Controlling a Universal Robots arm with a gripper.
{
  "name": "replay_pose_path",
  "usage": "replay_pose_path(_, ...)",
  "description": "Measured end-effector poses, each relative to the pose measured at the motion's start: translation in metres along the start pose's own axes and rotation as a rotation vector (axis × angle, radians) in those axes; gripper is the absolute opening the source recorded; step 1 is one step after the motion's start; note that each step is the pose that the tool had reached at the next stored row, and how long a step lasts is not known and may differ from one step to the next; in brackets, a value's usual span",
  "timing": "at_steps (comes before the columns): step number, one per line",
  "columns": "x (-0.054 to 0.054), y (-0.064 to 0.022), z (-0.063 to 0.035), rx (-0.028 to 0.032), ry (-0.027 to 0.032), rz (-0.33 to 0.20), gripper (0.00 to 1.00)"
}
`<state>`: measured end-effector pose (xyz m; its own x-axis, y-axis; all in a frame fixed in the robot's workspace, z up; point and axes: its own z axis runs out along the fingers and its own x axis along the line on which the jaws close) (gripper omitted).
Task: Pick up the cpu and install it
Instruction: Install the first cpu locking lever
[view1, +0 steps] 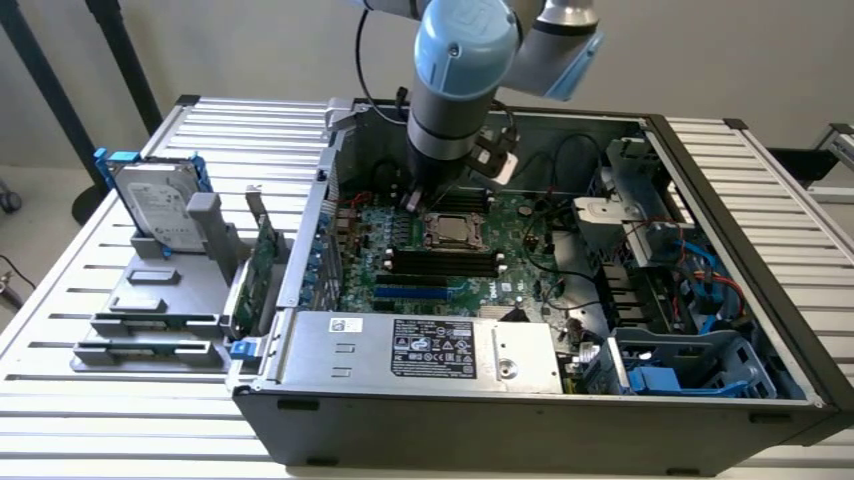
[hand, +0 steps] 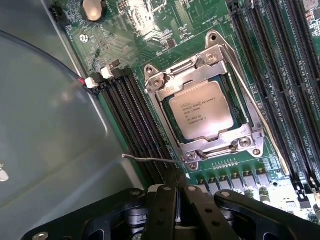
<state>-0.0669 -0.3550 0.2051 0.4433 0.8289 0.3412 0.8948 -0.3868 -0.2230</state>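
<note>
Sitting inside socket frame (hand: 186, 76), cpu (hand: 201, 111); closed jaws near frame edge.

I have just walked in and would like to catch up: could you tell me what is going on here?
The arm's gripper hangs shut and empty just above the motherboard inside the open computer case. The cpu already lies within the metal socket frame. The hard drive stands in a rack outside the case.
</note>
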Motion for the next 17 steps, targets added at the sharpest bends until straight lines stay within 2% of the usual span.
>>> replay_pose_path(6, 0.0034, 0.0013, 0.0039, -0.0038, -0.0078, 0.0, 0.11)
replay_pose_path(17, 0.0083, 0.0067, 0.007, -0.0075, -0.0176, 0.001, 0.11)
